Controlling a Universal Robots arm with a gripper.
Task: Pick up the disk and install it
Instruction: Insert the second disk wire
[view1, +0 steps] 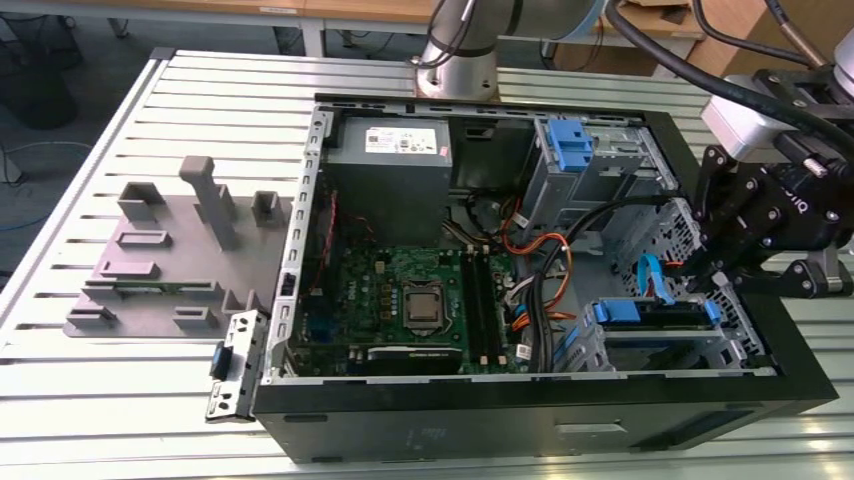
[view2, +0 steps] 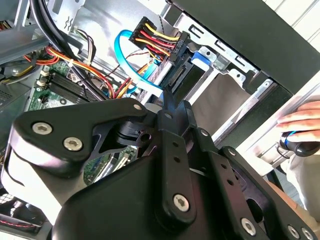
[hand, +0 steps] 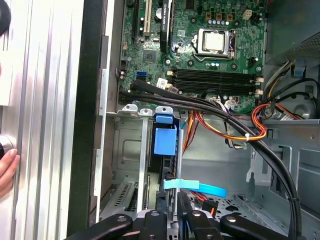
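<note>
Down at drive cage near case front, disk (view1: 650, 312) sits in its slot, blue frame up. My gripper (view1: 705, 268) hangs just above it, close to blue cable (hand: 195, 186). Disk's long side runs along cage. Can't tell if gripper holds anything.

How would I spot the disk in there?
Look inside the open black computer case, at the metal cage on the exterior view's right. The disk sits there, on its edge, framed in blue plastic, unlike the tall narrow blue clip higher up in that view.
</note>
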